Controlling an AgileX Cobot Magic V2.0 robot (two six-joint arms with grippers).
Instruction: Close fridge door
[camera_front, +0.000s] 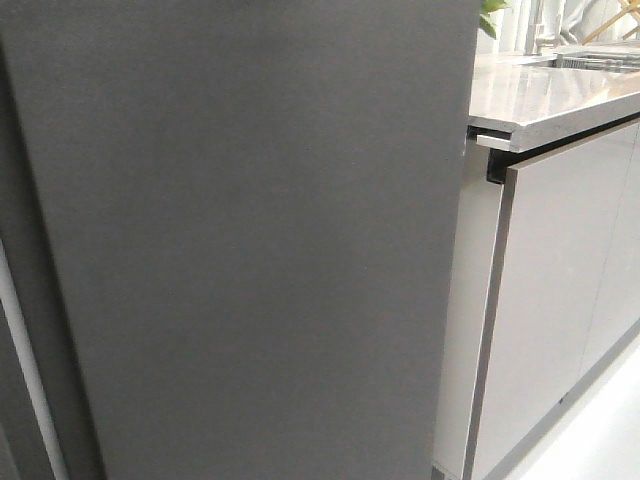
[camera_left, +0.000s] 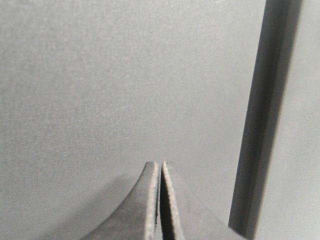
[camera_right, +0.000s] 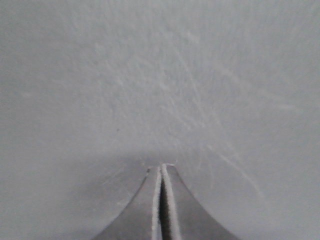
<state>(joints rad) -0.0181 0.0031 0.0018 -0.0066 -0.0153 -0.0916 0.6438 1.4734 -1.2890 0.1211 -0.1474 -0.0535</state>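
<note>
Two grippers, both with fingers pressed together on nothing. The left gripper (camera_left: 160, 164) sits tips-first close against a matte grey surface with fine grain, and whether the tips actually touch it can't be told from the left wrist view. Beside it a dark vertical seam (camera_left: 264, 120) runs slightly tilted, with more grey surface beyond. The right gripper (camera_right: 161, 167) faces a pale grey surface covered in faint scuff marks; a soft shadow sits right under its tips, so it's very near, contact not confirmable. In the front view neither arm shows. The fridge door (camera_front: 250, 240) fills most of that view: dark grey matte front, handleless, leaning slightly in frame, its right edge running down next to the cabinet run. A thin pale strip (camera_front: 28, 370) shows along its left side, with more dark panel at the far left edge. To the right, the countertop (camera_front: 545, 95) has a stone look, with a black gap under its lip, and glossy pale grey cabinet fronts (camera_front: 560, 300) below. A bit of green plant (camera_front: 490, 12) is at the top, sink and tap behind it clear enough to make out.
</note>
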